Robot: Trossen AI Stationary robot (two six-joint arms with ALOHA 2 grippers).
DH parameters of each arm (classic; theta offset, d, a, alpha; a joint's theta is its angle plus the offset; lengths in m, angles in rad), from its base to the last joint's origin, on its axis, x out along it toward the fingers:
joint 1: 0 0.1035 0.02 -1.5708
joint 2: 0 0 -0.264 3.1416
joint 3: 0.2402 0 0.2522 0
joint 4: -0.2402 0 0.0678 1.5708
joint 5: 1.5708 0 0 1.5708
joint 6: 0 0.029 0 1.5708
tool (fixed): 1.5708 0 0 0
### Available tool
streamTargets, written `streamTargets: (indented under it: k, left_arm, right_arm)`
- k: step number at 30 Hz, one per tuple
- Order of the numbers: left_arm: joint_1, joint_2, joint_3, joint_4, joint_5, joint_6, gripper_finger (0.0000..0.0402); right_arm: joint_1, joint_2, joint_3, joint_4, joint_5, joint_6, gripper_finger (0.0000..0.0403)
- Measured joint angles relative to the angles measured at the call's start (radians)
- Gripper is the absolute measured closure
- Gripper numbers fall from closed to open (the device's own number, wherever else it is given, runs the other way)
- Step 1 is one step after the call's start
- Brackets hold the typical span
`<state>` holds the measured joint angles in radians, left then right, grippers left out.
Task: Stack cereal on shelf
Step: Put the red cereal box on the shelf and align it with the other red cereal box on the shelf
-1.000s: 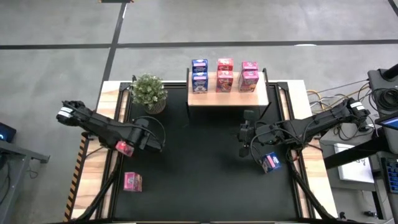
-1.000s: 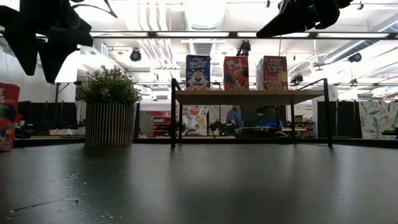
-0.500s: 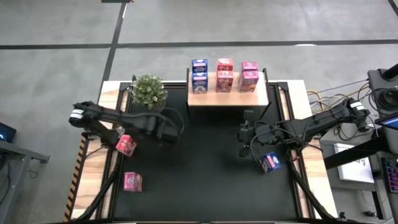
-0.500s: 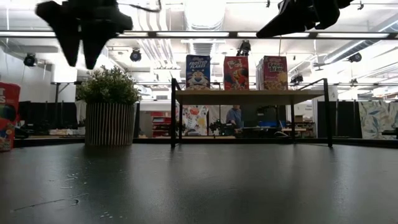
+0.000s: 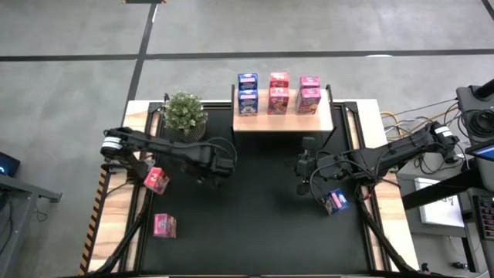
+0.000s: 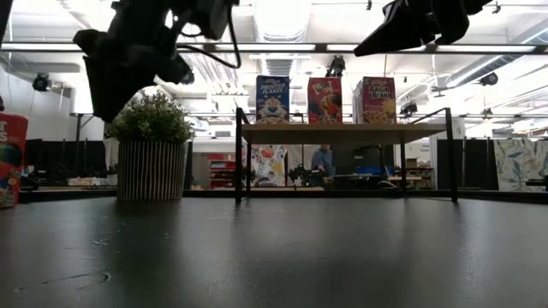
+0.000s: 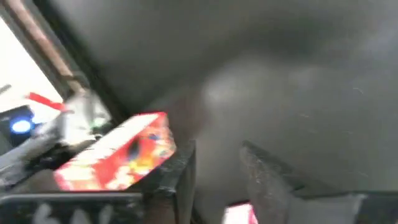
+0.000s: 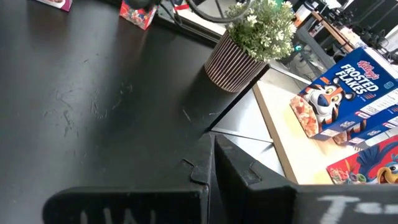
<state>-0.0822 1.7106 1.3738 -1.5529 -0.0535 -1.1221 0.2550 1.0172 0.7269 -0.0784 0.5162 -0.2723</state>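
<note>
My left arm is swinging inward over the table; my left gripper (image 5: 224,164) is now leaving the pink box (image 5: 156,180) at the left edge, fingers narrowly apart and holding nothing, so no new cereal is going toward the shelf (image 5: 282,121). My right gripper (image 5: 302,176) is waiting, fingers together. Only the high view is showing six boxes standing upright there.

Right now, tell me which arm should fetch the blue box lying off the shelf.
Right. The blue box lies beside the right arm, close to the right gripper. The left gripper is farther off, on the other side.
</note>
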Motion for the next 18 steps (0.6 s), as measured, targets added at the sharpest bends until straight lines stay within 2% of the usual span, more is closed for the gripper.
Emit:
streamTargets:
  k: [7, 10, 15, 18]
  left_arm:
    - [-0.073, -0.004, 0.059, 0.414, 0.024, -0.033, 0.0361]
    - [-0.093, -0.004, 0.12, 0.549, -0.026, -0.004, 0.0374]
    - [-0.102, 0.002, 0.208, 0.505, -0.068, 0.056, 0.0395]
    - [-0.119, 0.004, 0.241, 0.332, -0.068, 0.055, 0.0401]
  right_arm:
    - [0.0, 0.0, 0.0, 0.002, 0.0, 0.0, 0.0394]
    - [0.0, 0.0, 0.0, 0.002, 0.0, 0.0, 0.0394]
    - [0.0, 0.0, 0.0, 0.002, 0.0, 0.0, 0.0394]
    - [0.0, 0.0, 0.0, 0.001, 0.0, 0.0, 0.0394]
